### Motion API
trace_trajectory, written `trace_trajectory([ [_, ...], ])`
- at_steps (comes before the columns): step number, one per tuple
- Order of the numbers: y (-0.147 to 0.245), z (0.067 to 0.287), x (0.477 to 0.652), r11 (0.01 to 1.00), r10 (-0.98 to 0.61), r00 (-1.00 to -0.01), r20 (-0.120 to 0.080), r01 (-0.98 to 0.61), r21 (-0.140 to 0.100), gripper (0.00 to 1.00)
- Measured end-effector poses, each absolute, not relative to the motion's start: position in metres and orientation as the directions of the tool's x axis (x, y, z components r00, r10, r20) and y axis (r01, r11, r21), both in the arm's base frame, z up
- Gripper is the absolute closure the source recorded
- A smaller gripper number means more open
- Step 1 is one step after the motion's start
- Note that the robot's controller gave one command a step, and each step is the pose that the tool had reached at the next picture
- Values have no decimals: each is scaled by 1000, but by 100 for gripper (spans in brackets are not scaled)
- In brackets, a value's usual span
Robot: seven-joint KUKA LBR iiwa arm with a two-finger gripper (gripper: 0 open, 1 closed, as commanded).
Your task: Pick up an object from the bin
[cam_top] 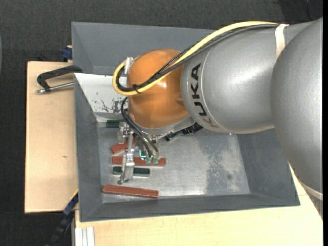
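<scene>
A small cluster of flat red-brown blocks and dark green blocks is lying on the left half of the floor of the grey bin. The hand is hanging right over the cluster, low among the pieces. Whether the hand is apart, together or clamped on a piece cannot be told, as its metal parts are blending with the blocks beneath. Nothing is visibly lifted, so the pick is judged not yet made. A long red-brown bar is lying alone just nearer, along the near wall. Another dark green block is sitting a little farther back. A white sheet speckled with black is leaning against the far-left wall. The orange wrist cover is looming above the hand, and the arm is reaching in from the right, probably because that cluster is offering the most to grasp.
</scene>
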State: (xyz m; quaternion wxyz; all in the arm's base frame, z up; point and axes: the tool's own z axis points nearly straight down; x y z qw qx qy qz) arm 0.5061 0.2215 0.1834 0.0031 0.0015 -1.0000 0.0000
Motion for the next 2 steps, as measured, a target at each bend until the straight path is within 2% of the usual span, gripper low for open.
trace_trajectory([
  [1, 220, 187, 508, 1000, 0, -1000, -1, 0, 2, 0],
  [2, 203, 112, 499, 1000, -6, -1000, -4, -6, 3, 0],
])
